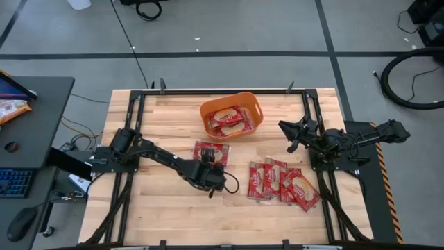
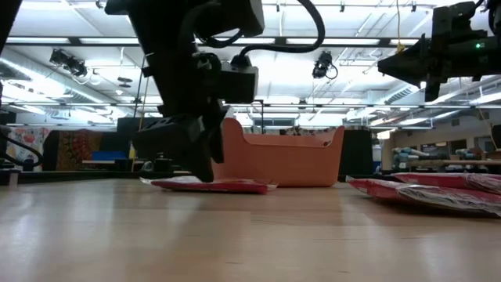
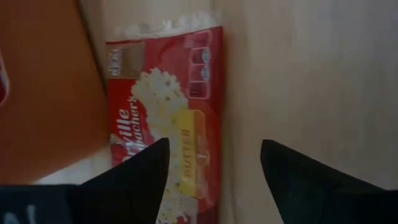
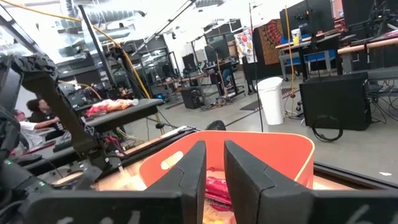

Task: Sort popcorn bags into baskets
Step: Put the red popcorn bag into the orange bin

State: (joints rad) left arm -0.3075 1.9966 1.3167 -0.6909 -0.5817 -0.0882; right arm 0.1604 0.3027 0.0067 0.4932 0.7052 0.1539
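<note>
Red and glossy, one popcorn bag point(image 3: 168, 118) lies flat on the wooden table point(image 1: 166, 208) directly below my left gripper point(image 3: 214, 171), just in front of the orange basket point(image 1: 255, 111). My left fingers are spread wide, one over the packet's printed face and the other over bare wood past its edge, and they grip nothing yet. I judge the step in hand to be the pick-up of this single packet: I am poised above it, with the grasp not yet made.

The next move, as I read it, calls for dropping lower so both fingertips straddle the packet's long edge, then pinching it. A flat, slick packet gives little to bite on, so it may slide.

My right gripper point(image 4: 211, 174) hangs raised off to the right of the basket, its fingers nearly together with a narrow gap and nothing between them.

The basket already holds a few red packets point(image 1: 227, 121), lying overlapped on its floor; exactly how many I cannot tell. A heap of further packets point(image 1: 284, 182) waits on the table to the right, well apart from the basket.
</note>
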